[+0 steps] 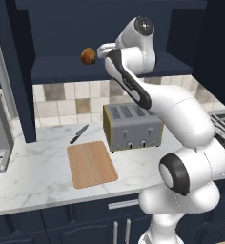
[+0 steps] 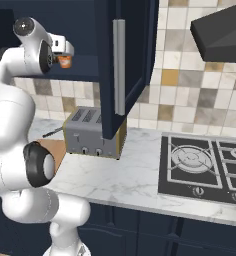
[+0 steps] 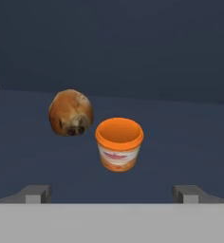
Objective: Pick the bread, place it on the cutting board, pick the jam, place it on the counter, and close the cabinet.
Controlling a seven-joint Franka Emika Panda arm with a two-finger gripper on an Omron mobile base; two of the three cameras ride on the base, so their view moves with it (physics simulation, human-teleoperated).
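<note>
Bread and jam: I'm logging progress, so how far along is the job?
Nothing is done yet. The bread and jam sit in the open cabinet. The open gripper faces them, holding nothing. The cutting board is bare. Both moves and closing remain.

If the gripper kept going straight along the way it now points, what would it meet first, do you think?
Probably the jam, which sits almost centred between the open jaws of the gripper in the hand view. The bread lies left of that line, seemingly slightly farther.

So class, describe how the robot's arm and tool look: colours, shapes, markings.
The arm is glossy white, built of rounded, tube-like links with dark joint bands and dark round end caps. No cables or markings show. The tool has two small grey, blocky fingertips.
</note>
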